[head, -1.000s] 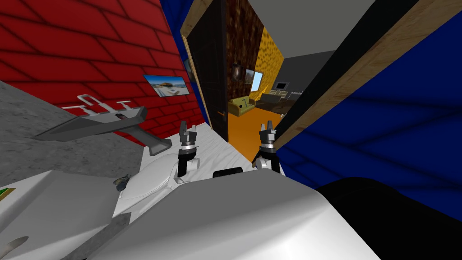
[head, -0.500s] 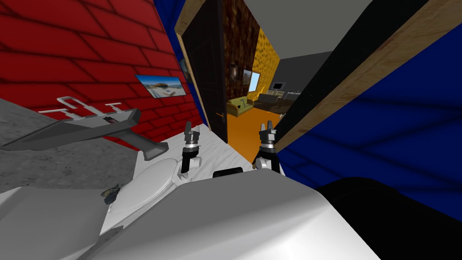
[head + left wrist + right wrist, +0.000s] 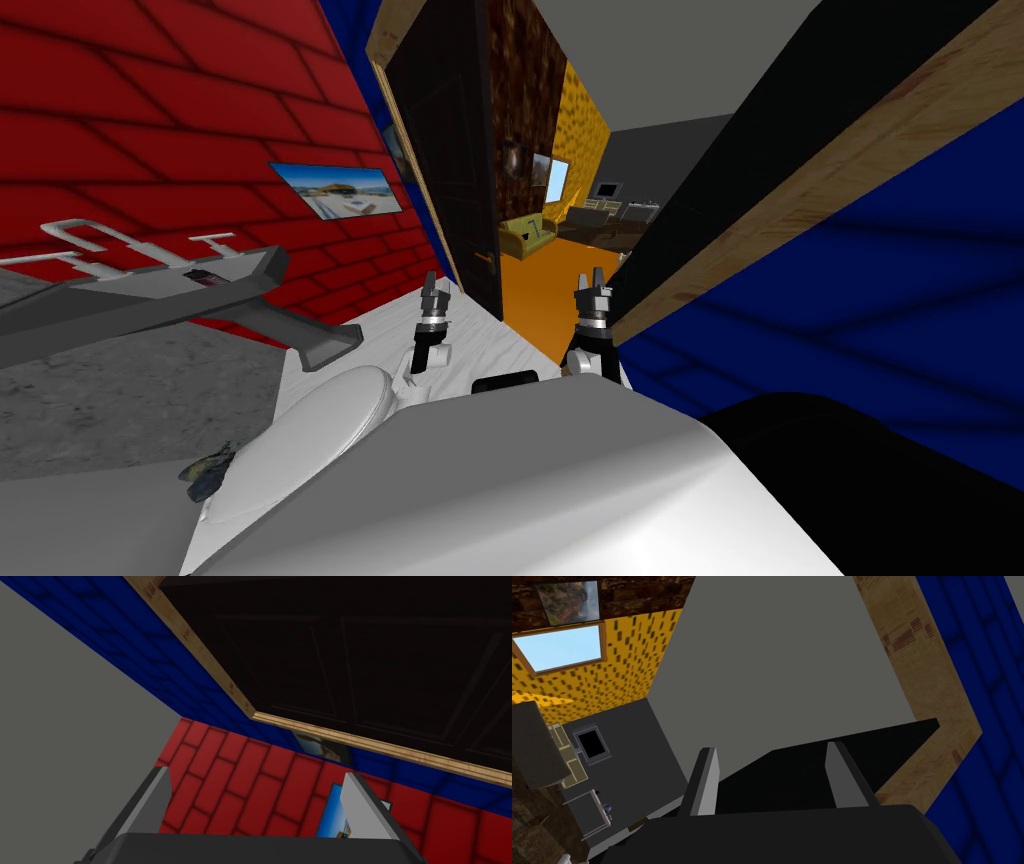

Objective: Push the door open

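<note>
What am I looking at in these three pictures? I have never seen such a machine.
It is a two-armed robot. The wide picture comes from a camera on its head, looking down: the left tool and the right tool show small near the middle. The other two pictures come from cameras on the wrists, each looking along its own two grey fingers. Both tools are open and hold nothing. Ahead stands a dark door, already open; through the doorway you see an orange floor and a green sofa. A white toilet is at the robot's left.
</note>
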`<state>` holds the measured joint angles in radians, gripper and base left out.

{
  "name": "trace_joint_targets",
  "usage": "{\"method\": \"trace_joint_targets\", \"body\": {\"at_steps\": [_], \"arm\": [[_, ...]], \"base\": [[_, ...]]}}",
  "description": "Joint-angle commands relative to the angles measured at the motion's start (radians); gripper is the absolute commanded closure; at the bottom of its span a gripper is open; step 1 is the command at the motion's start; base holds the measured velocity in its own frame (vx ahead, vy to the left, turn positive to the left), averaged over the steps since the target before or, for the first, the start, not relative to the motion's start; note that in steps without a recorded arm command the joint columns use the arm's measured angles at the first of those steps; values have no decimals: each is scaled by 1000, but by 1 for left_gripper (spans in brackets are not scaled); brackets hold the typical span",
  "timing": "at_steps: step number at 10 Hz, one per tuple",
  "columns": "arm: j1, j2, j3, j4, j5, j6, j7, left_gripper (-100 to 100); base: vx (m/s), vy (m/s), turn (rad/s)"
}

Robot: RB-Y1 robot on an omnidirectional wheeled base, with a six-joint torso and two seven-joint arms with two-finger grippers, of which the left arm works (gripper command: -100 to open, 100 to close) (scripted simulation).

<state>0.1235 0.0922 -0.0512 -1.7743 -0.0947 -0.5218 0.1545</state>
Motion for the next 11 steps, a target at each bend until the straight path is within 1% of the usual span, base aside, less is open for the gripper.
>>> {"method": "trace_joint_targets", "body": {"at_steps": [1, 4, 11], "arm": [[-30, 5, -9, 49, 0, 8, 3, -100], [-67, 9, -18, 114, 1, 8, 6, -100], [-154, 14, -40, 269, 3, 10, 14, -100]], "base": [[125, 58, -127], [113, 55, -93], [84, 52, -78]]}}
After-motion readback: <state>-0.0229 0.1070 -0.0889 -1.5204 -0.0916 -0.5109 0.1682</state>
